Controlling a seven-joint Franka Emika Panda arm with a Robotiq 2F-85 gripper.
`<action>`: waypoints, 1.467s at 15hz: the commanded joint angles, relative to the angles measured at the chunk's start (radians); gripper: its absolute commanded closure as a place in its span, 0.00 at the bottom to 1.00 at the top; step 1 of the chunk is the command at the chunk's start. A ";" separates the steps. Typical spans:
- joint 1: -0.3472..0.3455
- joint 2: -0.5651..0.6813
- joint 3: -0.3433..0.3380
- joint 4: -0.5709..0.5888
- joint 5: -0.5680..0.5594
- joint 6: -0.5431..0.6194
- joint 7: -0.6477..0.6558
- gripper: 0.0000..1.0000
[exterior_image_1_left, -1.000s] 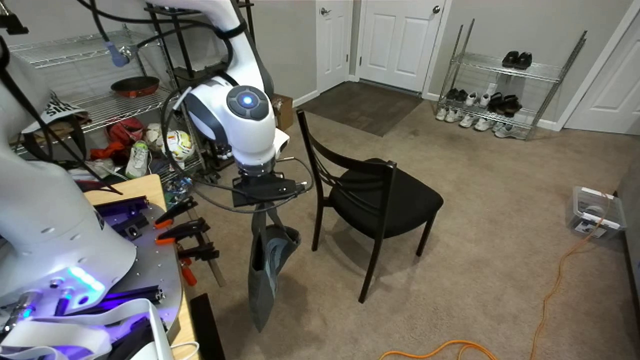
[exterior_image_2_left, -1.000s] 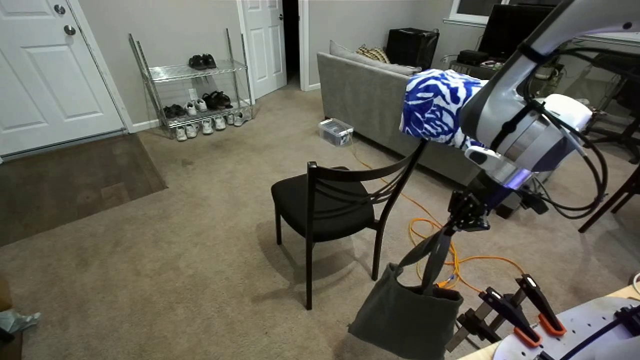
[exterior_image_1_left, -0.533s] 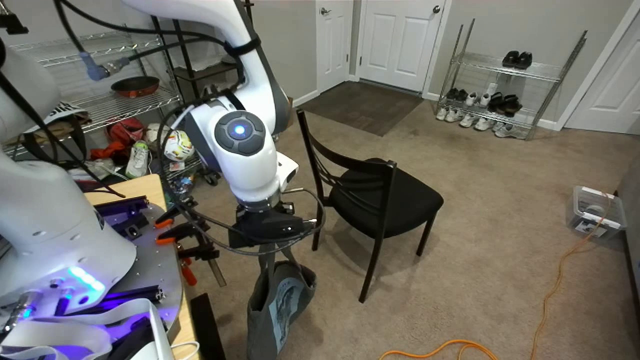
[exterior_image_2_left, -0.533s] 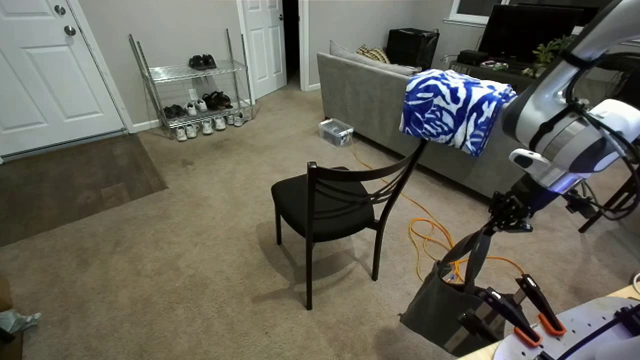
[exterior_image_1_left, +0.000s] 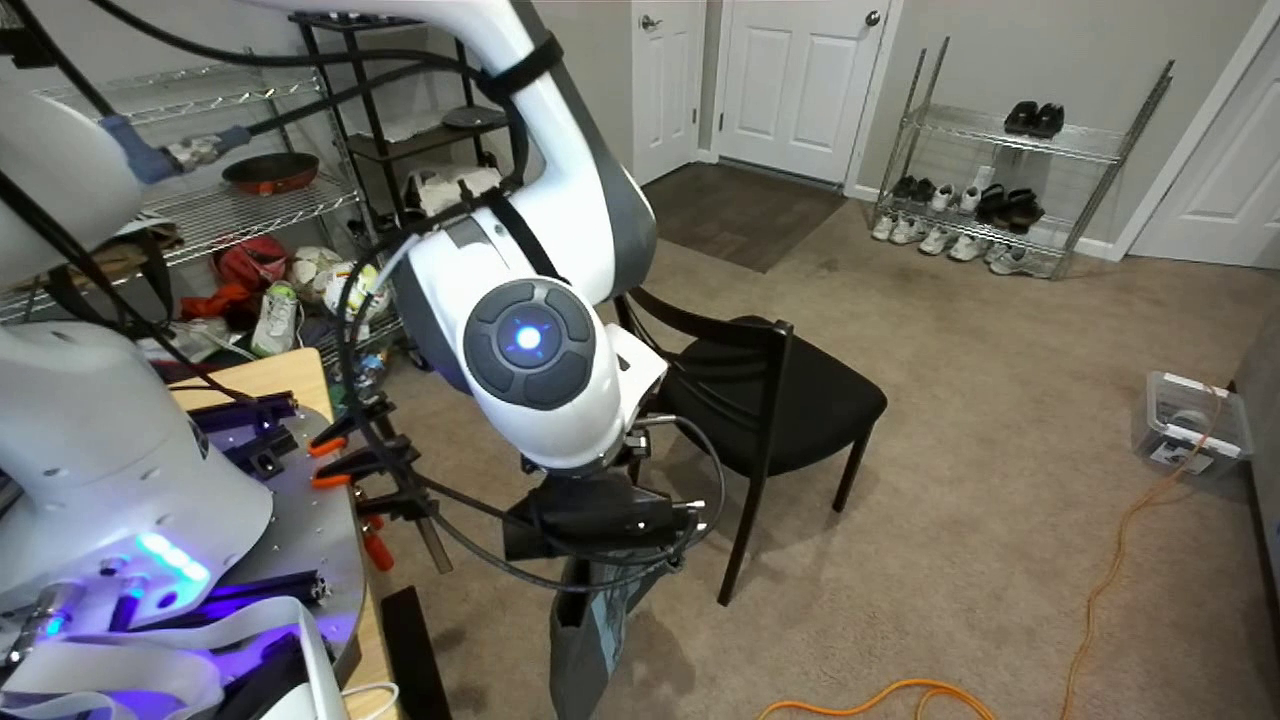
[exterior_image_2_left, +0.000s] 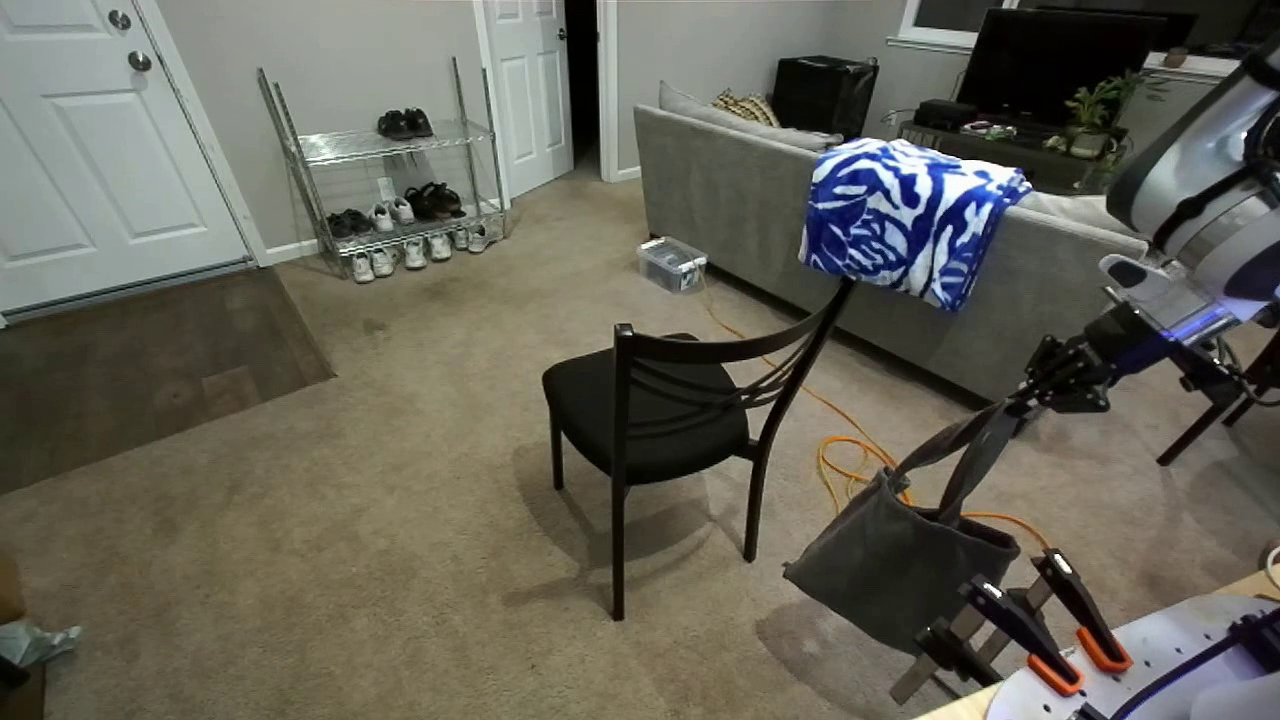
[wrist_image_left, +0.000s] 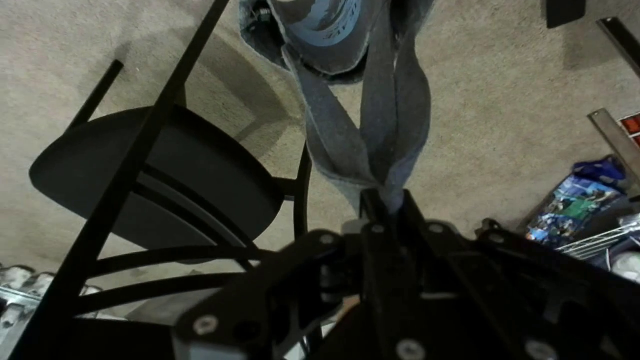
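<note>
Hanging over beige carpet: gray bag; sofa beyond.

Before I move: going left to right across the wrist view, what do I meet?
Ordered by their middles: black chair → gray tote bag → blue printed item (type unclear). The pincer is left out, since it overlaps the gray tote bag where it grips it.

White arm bent, tool tilted downward, 2 fingers pinched close together
</note>
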 joint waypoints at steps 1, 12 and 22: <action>-0.012 0.008 0.011 0.046 0.026 -0.079 0.012 0.98; -0.005 0.017 0.001 0.045 0.009 -0.067 0.004 0.92; 0.160 0.041 -0.318 0.160 -0.127 -0.217 0.067 0.98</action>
